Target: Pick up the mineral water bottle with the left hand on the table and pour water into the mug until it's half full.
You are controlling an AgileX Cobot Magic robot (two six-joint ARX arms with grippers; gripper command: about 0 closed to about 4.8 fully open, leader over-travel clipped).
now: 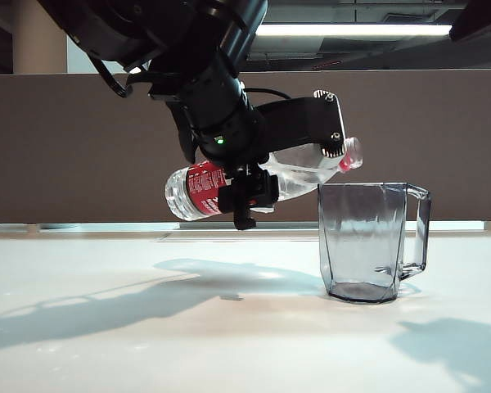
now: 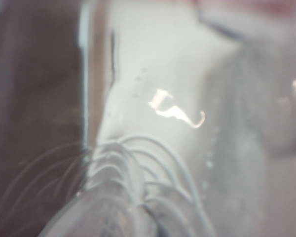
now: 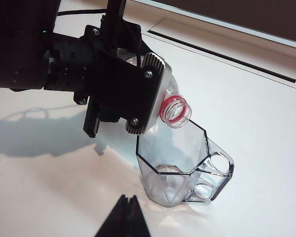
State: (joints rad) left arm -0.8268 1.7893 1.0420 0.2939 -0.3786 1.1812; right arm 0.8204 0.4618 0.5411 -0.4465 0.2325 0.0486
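Exterior view: left gripper tilts mineral water bottle over mug.

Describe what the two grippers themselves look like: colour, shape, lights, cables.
The left gripper, over the table beside the mug, has a bulky black body with a small green light, black cables looping from its wrist, and a silvery ridged fingertip plate fixed with screws. Of the right gripper, only two dark pointed fingertips show at the edge of its own wrist view, close together.

Clear bottle tilted nearly level in left pincer, open neck over faceted mug
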